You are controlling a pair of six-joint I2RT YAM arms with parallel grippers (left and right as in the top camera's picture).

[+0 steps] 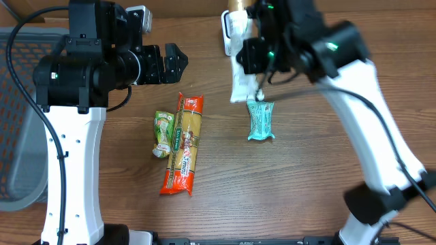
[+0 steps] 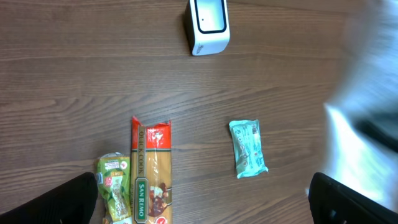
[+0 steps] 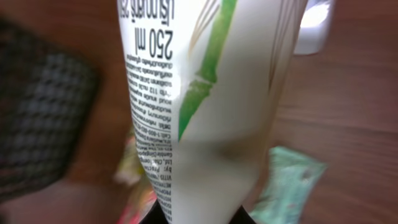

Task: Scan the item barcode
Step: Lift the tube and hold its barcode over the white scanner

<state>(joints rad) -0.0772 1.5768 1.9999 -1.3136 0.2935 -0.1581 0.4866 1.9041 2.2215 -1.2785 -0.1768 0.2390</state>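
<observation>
My right gripper (image 1: 253,85) is shut on the middle of a white tube (image 1: 238,78) with a gold cap, held in the air at the back of the table. The right wrist view is filled by this tube (image 3: 205,93), showing small print and a green bamboo drawing. The white barcode scanner (image 2: 208,25) stands on the table just behind it and shows as a scanner (image 3: 314,25) corner past the tube. My left gripper (image 1: 172,62) hovers open and holds nothing; its fingertips (image 2: 62,199) frame the table below.
On the wooden table lie an orange pasta pack (image 1: 184,146), a green packet (image 1: 162,133) beside it and a teal packet (image 1: 260,121) below the tube. A grey mesh basket (image 1: 20,122) stands at the left edge.
</observation>
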